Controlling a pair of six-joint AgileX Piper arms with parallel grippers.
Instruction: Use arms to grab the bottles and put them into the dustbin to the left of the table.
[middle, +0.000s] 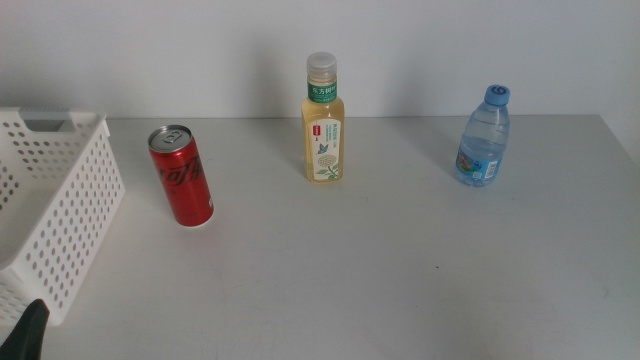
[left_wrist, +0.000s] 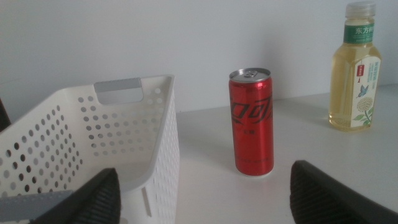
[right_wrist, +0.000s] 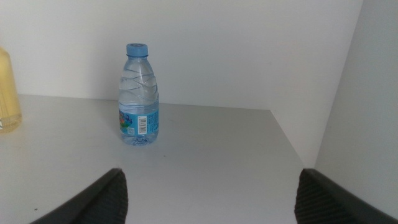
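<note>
The table carries 3 upright containers in a loose row toward its far edge, each well apart from the next. The red cola can stands nearest the white dustbin, with a strip of bare tabletop between can and basket wall. The yellow tea bottle stands at the middle, close to the back edge. The water bottle stands toward the right, with open surface between it and the table's right edge.

The dustbin sits at the table's left edge, its perforated side wall facing the can.

The left gripper waits above the table at the near left, beside the dustbin's near corner; its 2 jaws stand wide apart, holding nothing, the can framed between them. The right gripper shows only in its own wrist view, jaws likewise spread wide and holding nothing, with the water bottle ahead of it.

The near half of the tabletop lies open except at the left, where the dustbin stands.
</note>
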